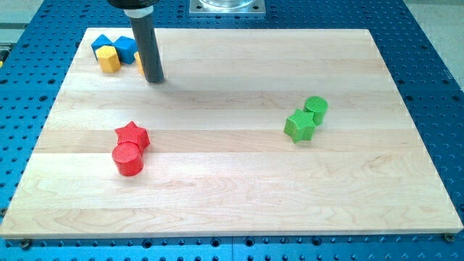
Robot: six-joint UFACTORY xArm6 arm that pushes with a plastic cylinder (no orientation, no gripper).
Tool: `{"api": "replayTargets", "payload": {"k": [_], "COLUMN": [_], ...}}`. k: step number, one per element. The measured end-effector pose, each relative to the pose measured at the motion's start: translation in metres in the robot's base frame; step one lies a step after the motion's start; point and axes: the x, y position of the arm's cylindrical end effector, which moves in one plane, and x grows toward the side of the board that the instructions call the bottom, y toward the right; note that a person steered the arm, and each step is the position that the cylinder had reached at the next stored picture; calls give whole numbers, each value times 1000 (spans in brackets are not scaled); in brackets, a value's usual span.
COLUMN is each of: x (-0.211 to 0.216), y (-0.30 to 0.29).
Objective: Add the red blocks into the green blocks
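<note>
A red star block (133, 135) and a red cylinder (127, 159) sit touching at the view's left, the cylinder just below the star. A green star block (299, 125) and a green cylinder (315, 108) sit touching at the view's right. My tip (154, 79) rests on the board near the top left, well above the red blocks and far left of the green ones. It touches neither pair.
Two blue blocks (104, 44) (127, 48) and a yellow block (109, 59) cluster at the top left corner, just left of my rod; another yellow block (138, 62) is partly hidden behind it. The wooden board (232, 188) lies on a blue perforated table.
</note>
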Motion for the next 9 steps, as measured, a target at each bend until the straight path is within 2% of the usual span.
{"api": "replayTargets", "payload": {"k": [2,3,4,6,7,8,9], "x": [7,53,63,98,159,180,174], "y": [-1,-1,-10,-94,-121,-70,10]}}
